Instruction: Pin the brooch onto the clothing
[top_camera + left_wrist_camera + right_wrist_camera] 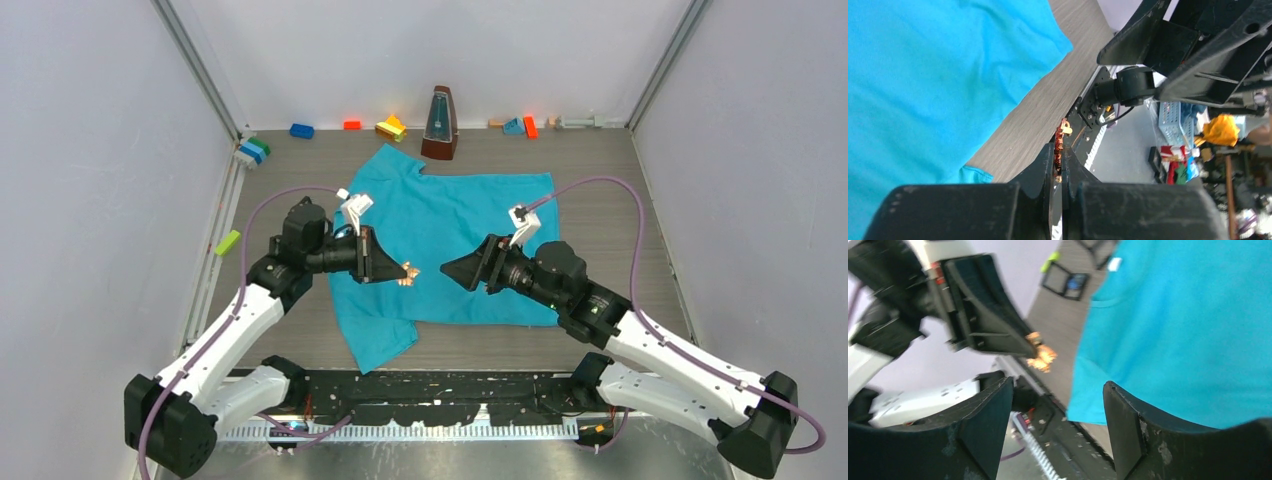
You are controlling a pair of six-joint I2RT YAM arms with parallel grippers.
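We see the left gripper [397,268] grasping a half-hidden brooch [407,273] above the T-shirt [450,215]; the right gripper [446,269] stands released.

1. Counter [600,230]: grey wood-grain surface.
2. Teal T-shirt [450,215]: spread flat at centre.
3. Metronome [439,125]: upright, just beyond the T-shirt.
4. Toy blocks [301,130]: scattered along far edge.
5. Green block [228,242]: at left edge.

Clothing [470,225] on table [600,215], brooch [407,273] over its left part, metronome [439,125] behind
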